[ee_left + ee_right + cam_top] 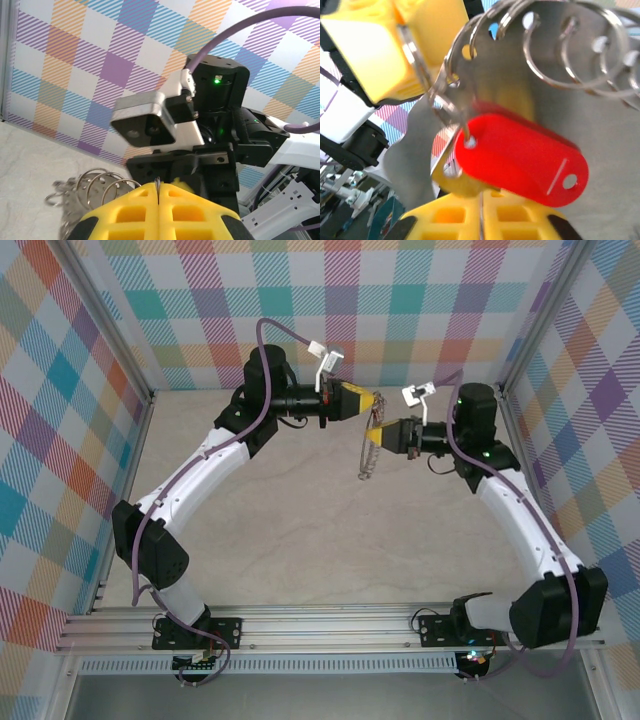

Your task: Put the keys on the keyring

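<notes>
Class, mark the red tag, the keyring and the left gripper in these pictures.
red tag (520, 160): right wrist view, middle of its oval body.
keyring (369, 455): top external view, middle of the dangling hoop.
left gripper (157, 192): left wrist view, seam between its shut jaws.

You stand at robot lab test cell. Signs: plaid fabric walls (400, 300) on left, far, right sides; aluminium frame posts (112, 330) at far corners; slotted aluminium rail (330, 625) along near edge, left arm (210, 480) and right arm (525, 515) bolted there; purple cables (259, 340) along arms; bare beige table (300, 540).
</notes>
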